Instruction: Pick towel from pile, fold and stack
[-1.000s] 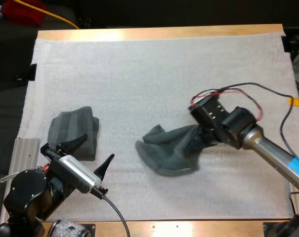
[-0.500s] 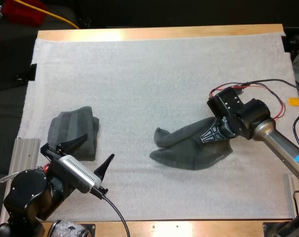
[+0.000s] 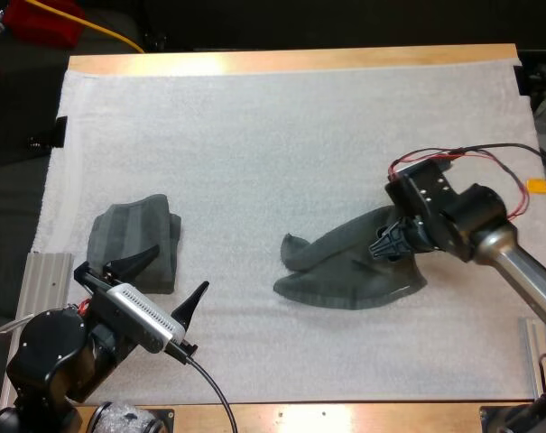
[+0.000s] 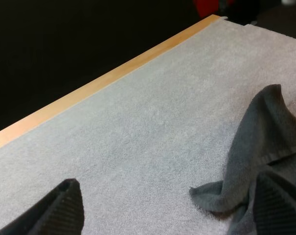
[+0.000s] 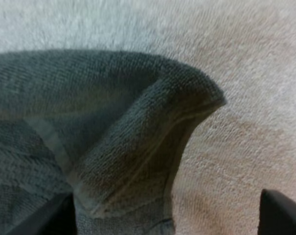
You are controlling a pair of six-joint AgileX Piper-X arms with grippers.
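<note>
Since a second ago the loose towel [image 3: 345,269] has been dragged from the middle of the high view toward its right, and the right gripper [image 3: 387,245] has been carried the same way; over the last half second only the towel's right end has been let down flatter and the wrist turned a little. The left gripper [image 3: 164,281] and the folded towel [image 3: 133,242] at the left of the frame are unchanged. The loose towel is now laid out low on the mat [image 3: 254,135], right of centre, one corner curled up at its left end. In the right wrist view the gripper's fingers [image 5: 45,218] are seen well apart over a rucked edge of the towel, nothing being pinched. The left gripper is held at the lower left corner, its fingers [image 4: 57,210] also spread and empty. One towel is judged already folded; this one is only pulled out, so flattening, folding and stacking remain to be done.
</note>
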